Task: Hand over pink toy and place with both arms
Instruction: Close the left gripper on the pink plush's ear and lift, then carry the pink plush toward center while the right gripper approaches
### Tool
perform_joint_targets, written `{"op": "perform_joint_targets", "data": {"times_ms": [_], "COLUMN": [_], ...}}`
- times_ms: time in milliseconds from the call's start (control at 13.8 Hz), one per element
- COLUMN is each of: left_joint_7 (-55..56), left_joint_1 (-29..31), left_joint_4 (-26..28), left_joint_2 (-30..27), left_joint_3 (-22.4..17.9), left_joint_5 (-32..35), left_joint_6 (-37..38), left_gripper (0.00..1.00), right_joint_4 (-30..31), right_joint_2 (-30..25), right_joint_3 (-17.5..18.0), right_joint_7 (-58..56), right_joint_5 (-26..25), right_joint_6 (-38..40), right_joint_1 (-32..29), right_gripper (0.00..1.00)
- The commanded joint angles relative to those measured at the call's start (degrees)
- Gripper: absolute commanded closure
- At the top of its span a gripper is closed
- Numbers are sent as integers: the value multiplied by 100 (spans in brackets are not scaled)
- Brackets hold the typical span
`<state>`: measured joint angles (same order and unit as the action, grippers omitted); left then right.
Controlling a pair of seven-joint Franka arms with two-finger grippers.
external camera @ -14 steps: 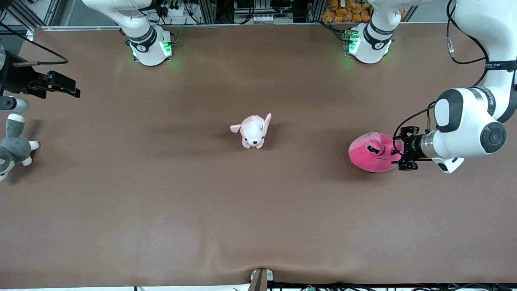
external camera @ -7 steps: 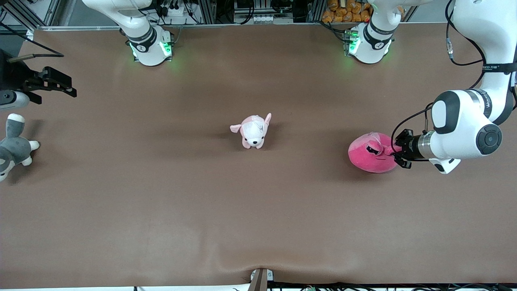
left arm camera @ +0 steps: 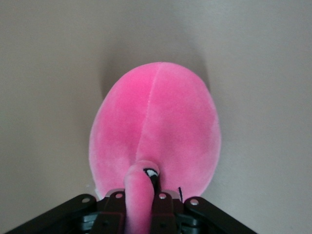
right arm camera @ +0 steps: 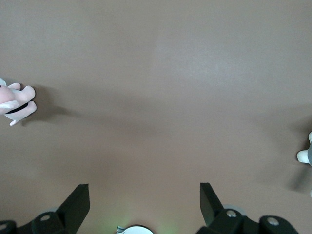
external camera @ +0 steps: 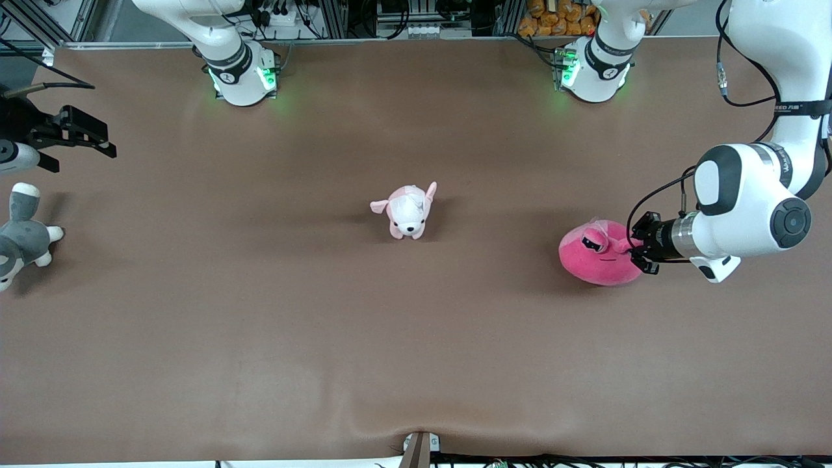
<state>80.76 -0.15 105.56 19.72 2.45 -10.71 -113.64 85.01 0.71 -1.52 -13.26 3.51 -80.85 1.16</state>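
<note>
The pink toy [external camera: 597,259] is a hot-pink round plush at the left arm's end of the table, its two stalk eyes turned up. My left gripper [external camera: 636,251] reaches down at that end and is shut on one eye stalk. In the left wrist view the stalk [left arm camera: 139,187] runs between the black fingers [left arm camera: 165,210], with the round body [left arm camera: 156,122] spread out past them. My right gripper [external camera: 97,138] hangs open over the right arm's end of the table with nothing between its fingertips [right arm camera: 82,195]. It holds nothing.
A small pale pink-and-white puppy plush [external camera: 408,211] stands mid-table and shows at the edge of the right wrist view [right arm camera: 14,103]. A grey-and-white plush [external camera: 23,237] lies at the right arm's end, below the right gripper. The brown cover bulges at the near edge [external camera: 416,430].
The left gripper has shut on the pink toy's eye stalk, and the toy has tipped and shifted a little. The right gripper has drifted toward its own end of the table.
</note>
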Motion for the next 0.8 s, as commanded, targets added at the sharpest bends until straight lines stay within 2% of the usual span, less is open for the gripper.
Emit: {"op": "perform_joint_targets", "data": {"times_ms": [0,363,653,726], "left_joint_7": [53,184,1352,1589], "left_joint_1": [-11,-20,-117,-99], "left_joint_4": [-351,-1475,-2030,-2074], "left_joint_2": [-74,-74,-74,-91], "left_joint_3": [123,142,589,772], "left_joint_5": [-132,-1168,-1231,-1231], "left_joint_6": [402,1800,1855,1855], "left_gripper": [100,100,100,100], "right_joint_4": [7,7,-10,-10], "right_joint_2": [-36,-27,25,52], "right_joint_3": [12,20,56,56], "right_joint_7": [-89,-89,-563,-598], "right_joint_5": [79,79,123,489], "right_joint_6": [-19,-19,34,34], "right_joint_1": [-54,-28,314,332], "right_gripper": [0,0,0,0]}}
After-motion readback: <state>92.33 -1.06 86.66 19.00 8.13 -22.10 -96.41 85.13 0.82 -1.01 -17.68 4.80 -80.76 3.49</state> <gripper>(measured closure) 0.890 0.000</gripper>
